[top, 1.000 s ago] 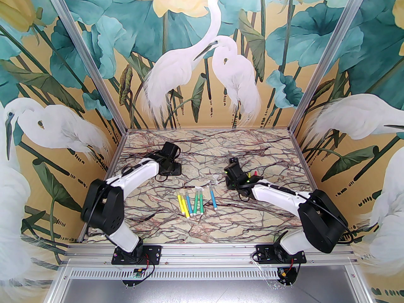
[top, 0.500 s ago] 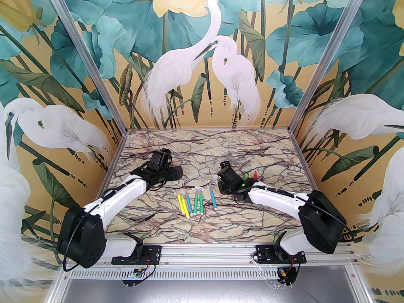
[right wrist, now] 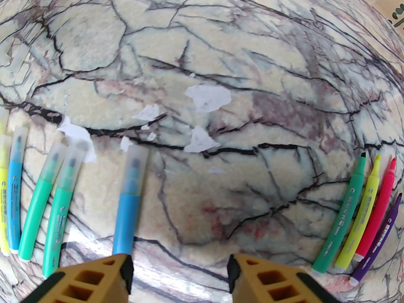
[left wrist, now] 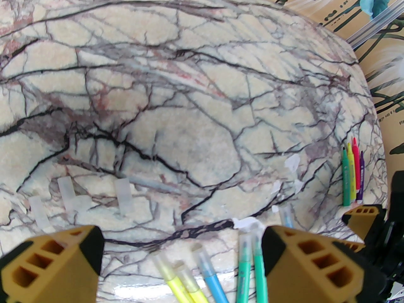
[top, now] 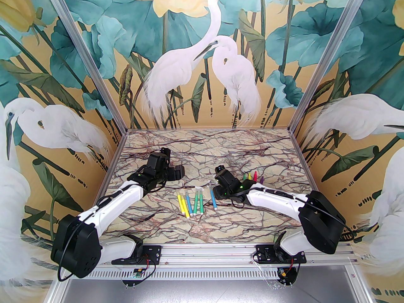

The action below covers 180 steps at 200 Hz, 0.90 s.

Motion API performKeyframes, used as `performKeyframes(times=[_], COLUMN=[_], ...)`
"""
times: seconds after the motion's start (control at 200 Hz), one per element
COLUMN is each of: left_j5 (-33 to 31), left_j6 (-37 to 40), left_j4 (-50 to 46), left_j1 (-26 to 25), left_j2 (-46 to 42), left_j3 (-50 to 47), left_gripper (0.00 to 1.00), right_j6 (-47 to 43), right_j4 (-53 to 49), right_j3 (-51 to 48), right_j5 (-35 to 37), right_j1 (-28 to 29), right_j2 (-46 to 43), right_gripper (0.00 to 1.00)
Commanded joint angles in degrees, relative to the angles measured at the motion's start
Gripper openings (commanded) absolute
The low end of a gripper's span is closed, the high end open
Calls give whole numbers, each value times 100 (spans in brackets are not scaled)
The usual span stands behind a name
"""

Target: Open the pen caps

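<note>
Several capped pens [top: 192, 202] lie side by side mid-table, their clear pen caps [right wrist: 135, 166] pointing away from the arms. The lone blue pen [right wrist: 127, 207] lies just ahead of my right gripper [right wrist: 180, 276], off its left finger; the jaws stand open with nothing between them. In the top view that right gripper [top: 219, 189] hovers beside the row's right end. My left gripper [left wrist: 181, 264] is wide open and holds nothing, above the yellow, blue and green pens [left wrist: 211, 276]; from above the left gripper [top: 175, 173] sits left of the row. Three loose caps [left wrist: 68, 191] lie to its left.
Several uncapped pens [top: 252, 177], green, yellow, pink and purple, lie together right of the right wrist, also as uncapped pens [right wrist: 363, 213]. White scuff patches [right wrist: 206, 96] mark the marble tabletop [top: 205, 156]. Patterned walls close the table on three sides.
The left arm folded down, its gripper swung toward the pens and opened wider. The right gripper moved left toward the lone blue pen, uncovering the uncapped pens, and widened its jaws.
</note>
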Motion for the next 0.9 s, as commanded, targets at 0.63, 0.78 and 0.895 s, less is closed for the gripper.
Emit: performKeyframes(times=[0.63,0.78,0.895], left_j5=[-26,-40,-54], left_j6=[-41,-25,-15], left_j4=[75,66,44], left_j1=[38,33,39], left_j2=[-323,-323,-330], left_j3=[-178,-188,-176], left_gripper=[89,89,89], right_j6=[401,398,411], right_j4=[-375,-381,-408], right_j3=[558,603,653], right_j5=[-626,-714,-754], right_j1=[259,282,303], right_j2=[907,1006,1118], right_gripper=[54,53,52])
